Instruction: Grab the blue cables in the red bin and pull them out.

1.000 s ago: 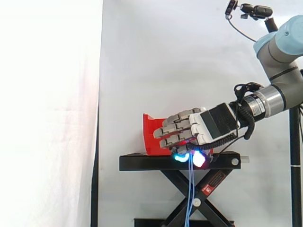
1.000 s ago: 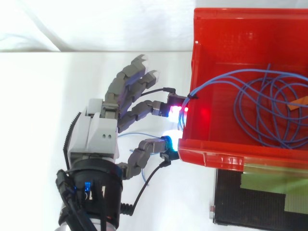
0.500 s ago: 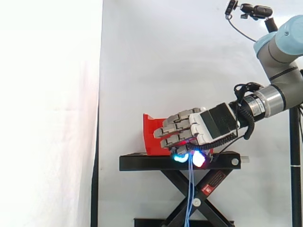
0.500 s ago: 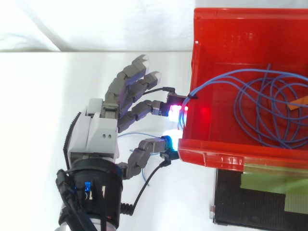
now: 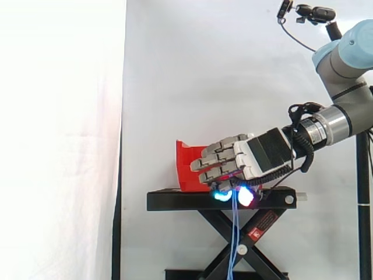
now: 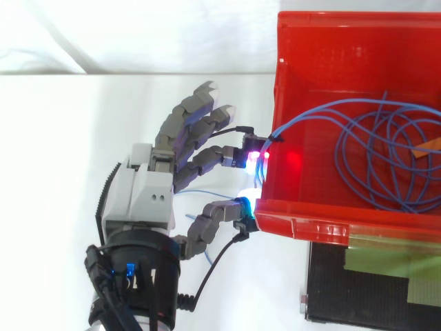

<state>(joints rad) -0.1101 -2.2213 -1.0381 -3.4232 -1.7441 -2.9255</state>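
Note:
A red bin [image 6: 324, 219] stands on a black stand [image 5: 175, 201]. Thin blue cables [image 6: 377, 155] lie coiled inside it. A few strands climb over the bin's left wall and drop between a red-glowing fingertip [image 6: 252, 158] and the cyan-glowing thumb tip. In the side view the blue cables [image 5: 235, 239] hang straight down from the glowing tips, in front of the stand. My hand [image 6: 142, 196] sits just outside the bin's left wall and holds its finger and thumb tips open around those strands; its other fingers stretch out beside the wall. From the side, the hand [image 5: 256, 154] covers the bin's near part [image 5: 187, 166].
The stand is a black scissor lift [image 5: 256, 224] whose platform [image 6: 358, 296] shows below the bin from above. A white curtain hangs behind, and a white surface lies left of the bin.
The hand has shifted slightly toward the bin and downward in the top view, still open around the strands. The coil in the bin looks unchanged.

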